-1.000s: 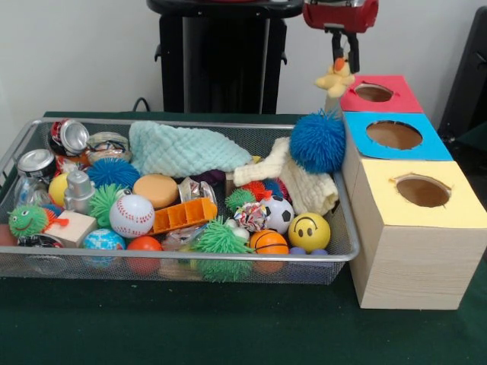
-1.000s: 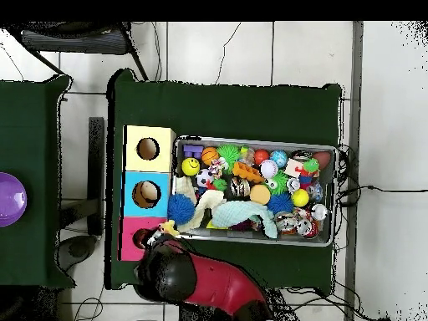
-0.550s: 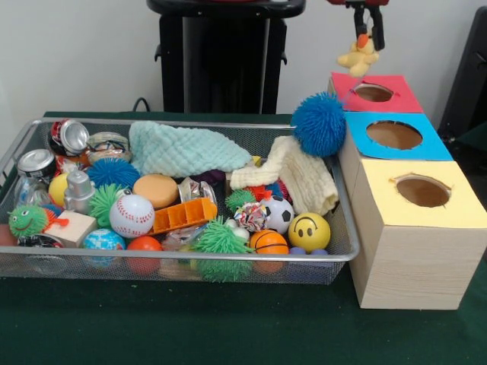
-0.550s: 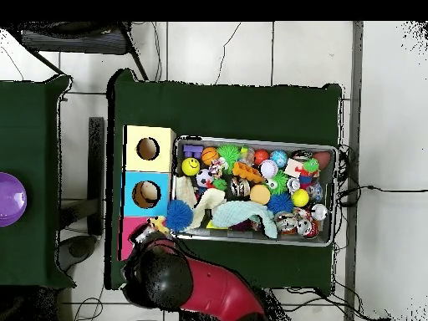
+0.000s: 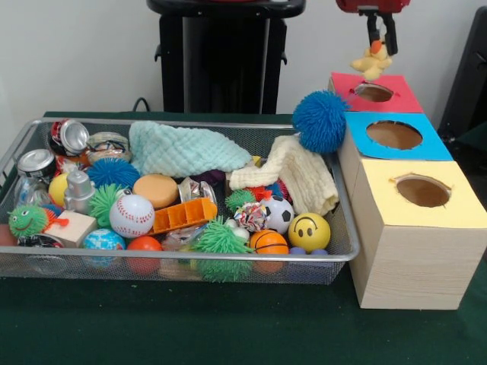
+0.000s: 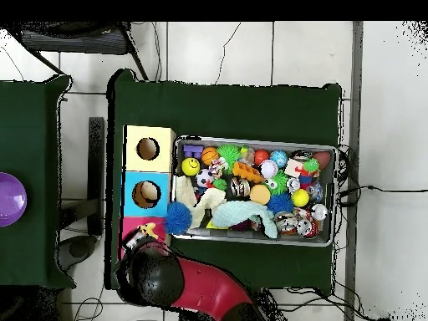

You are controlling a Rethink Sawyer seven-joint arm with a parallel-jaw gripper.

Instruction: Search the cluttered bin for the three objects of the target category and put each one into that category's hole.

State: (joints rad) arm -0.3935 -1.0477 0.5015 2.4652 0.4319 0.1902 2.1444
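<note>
My gripper (image 5: 382, 46) hangs at the top right, shut on a small yellow plush duck (image 5: 372, 61) with an orange beak. The duck dangles just above the hole (image 5: 374, 92) in the red box's top. In the overhead view the duck (image 6: 149, 228) shows at the red box (image 6: 131, 226), and the arm (image 6: 167, 280) hides most of that box and the gripper itself. The wire bin (image 5: 190, 262) holds several balls, cans, cloths and spiky toys. A blue spiky ball (image 5: 320, 122) rests on the bin's right end against the boxes.
A blue-topped box (image 5: 394, 134) and a yellow-topped box (image 5: 423, 192) stand in a row in front of the red one, each with a round hole. A mint cloth (image 5: 183, 150) and a cream cloth (image 5: 300, 175) lie over the bin's contents. A purple bowl (image 6: 10, 199) sits on a side table.
The gripper has carried the duck to the right, from beside the red box to over its hole. The blue spiky ball has shifted slightly toward the back.
</note>
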